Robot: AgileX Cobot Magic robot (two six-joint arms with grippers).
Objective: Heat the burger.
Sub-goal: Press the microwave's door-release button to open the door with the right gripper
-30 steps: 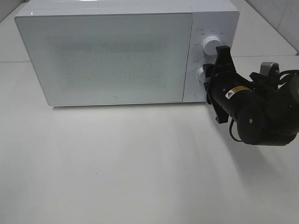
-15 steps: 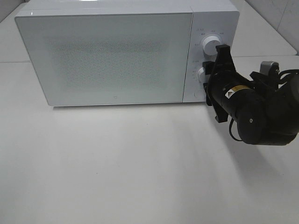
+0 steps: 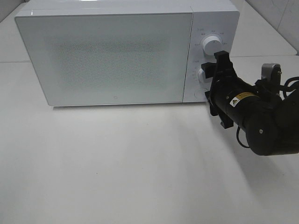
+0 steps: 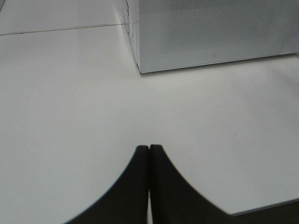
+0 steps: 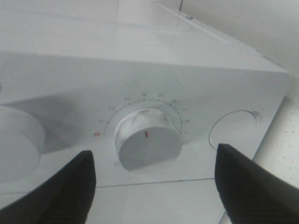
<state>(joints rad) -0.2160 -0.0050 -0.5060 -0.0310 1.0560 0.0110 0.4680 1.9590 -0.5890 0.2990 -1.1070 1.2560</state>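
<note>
The burger is out of view. The white microwave [image 3: 107, 56] stands with its door closed, and its frosted window shows nothing inside. My right gripper [image 3: 211, 79] is open in front of the control panel, one finger on either side of the lower knob [image 3: 203, 74] without touching it. In the right wrist view that knob [image 5: 148, 144] sits between the two black fingertips [image 5: 70, 186], clear of both. My left gripper [image 4: 149, 148] is shut on nothing above the bare white table, near the microwave's corner [image 4: 140, 70].
The upper knob [image 3: 211, 45] sits above the lower one, and a round button [image 5: 232, 129] lies beside the lower knob. The microwave stands at the back of the white table [image 3: 117, 163]. A tiled wall [image 3: 280, 14] rises at the back right.
The right gripper's jaws have spread wider off the lower knob, and the arm has drawn back slightly toward the lower right. The microwave door stays closed.
</note>
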